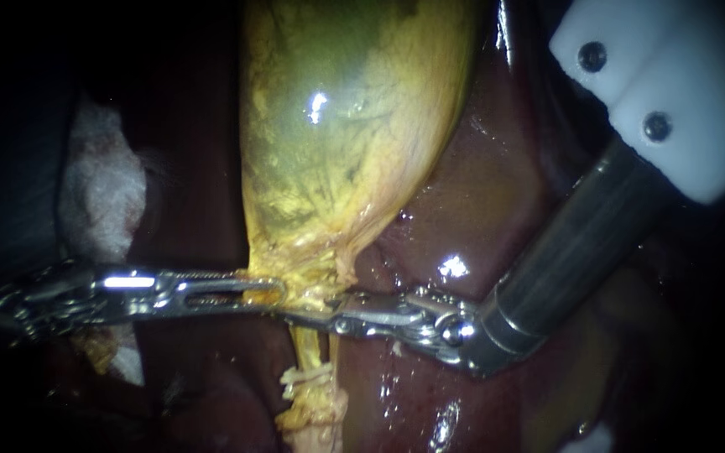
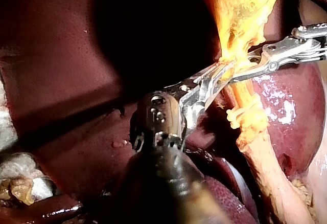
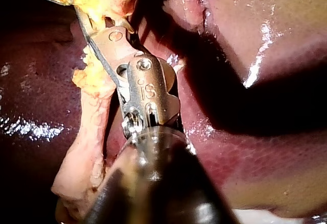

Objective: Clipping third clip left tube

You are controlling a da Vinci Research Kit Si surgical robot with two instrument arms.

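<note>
Endoscope view: left instrument (image 1: 266, 292) in from the left, slotted steel hand clenched on the narrow neck of the gallbladder (image 1: 346, 126), a taut, glossy yellow-green sac. Just below that grip, right instrument (image 1: 308, 317) reaching across the tube (image 1: 310, 356), its hand seemingly closed around that fibrous yellow stalk. Lower on the tube, pale bands (image 1: 305, 379), possibly clips already set; impossible to confirm. Wet, dark red liver (image 1: 480, 193) behind, and fluffy white gauze (image 1: 98, 193) off to the side.

Left wrist view: the neck gripped in the left instrument's hand, ridged inner faces showing. Right instrument's (image 2: 242, 65) hand with one jaw on either side of the tube, just beside the left one. Pale bands (image 2: 237, 115) further along the stalk, apart from both hands.

Right wrist view: a thin jaw and a broad plate flanking ragged yellow tissue, with no clip discernible between them.

Judged progress: positioning done, squeeze probably under way or imminent, with release and withdrawal left.
</note>
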